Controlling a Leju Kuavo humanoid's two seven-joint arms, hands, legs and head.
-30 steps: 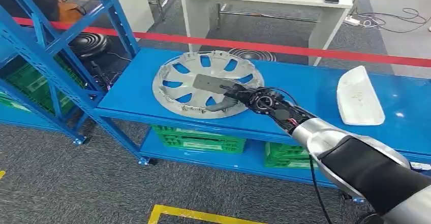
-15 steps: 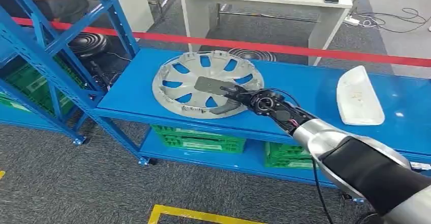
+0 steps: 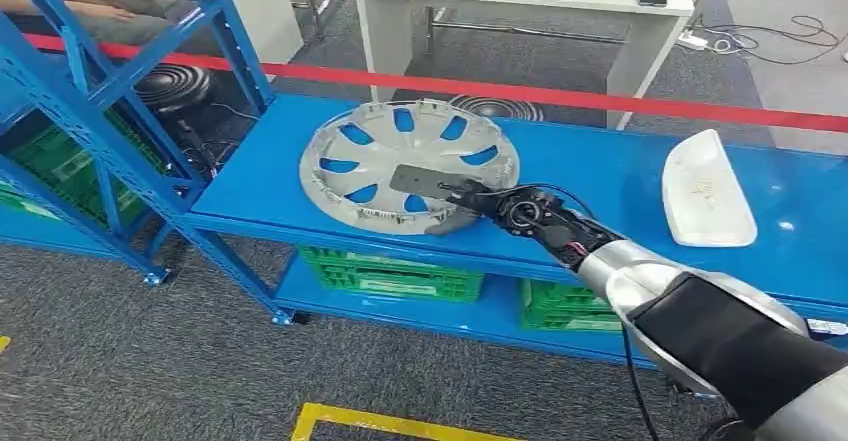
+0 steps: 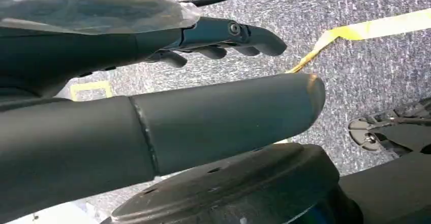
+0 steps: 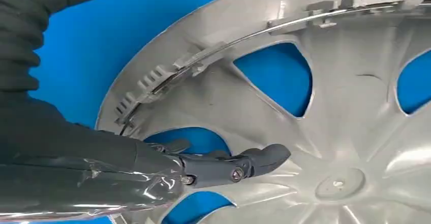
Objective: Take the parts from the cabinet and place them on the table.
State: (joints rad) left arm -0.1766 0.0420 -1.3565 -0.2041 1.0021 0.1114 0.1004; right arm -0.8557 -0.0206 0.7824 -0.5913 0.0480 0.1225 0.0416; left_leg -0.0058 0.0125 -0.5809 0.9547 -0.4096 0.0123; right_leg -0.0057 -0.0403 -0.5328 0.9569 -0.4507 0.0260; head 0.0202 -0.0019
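A silver-grey hubcap point(image 3: 370, 161) lies inner side up on the left part of the blue table point(image 3: 600, 171). My right hand point(image 3: 450, 199) reaches over the hubcap's near right rim, its dark fingers stretched flat above the centre and its thumb down by the rim edge. In the right wrist view the fingers point(image 5: 228, 165) hover straight over the hubcap's spokes point(image 5: 345, 107) with nothing in them. A white moulded part point(image 3: 707, 193) rests on the table's right side. My left hand point(image 4: 218, 107) hangs over the carpet, fingers loose and holding nothing.
A blue rack point(image 3: 90, 91) stands left of the table. Green crates point(image 3: 385, 273) sit on the table's lower shelf. Behind the table a red tape point(image 3: 560, 94) runs across, with a white desk point(image 3: 520, 1) beyond. Black ribbed round objects stand on the floor. A person's arm point(image 3: 60, 1) shows at far left.
My right hand has sunk lower and drawn slightly back toward the rim, with its fingers flatter over the hubcap. The hubcap has not moved. The person behind the rack has shifted.
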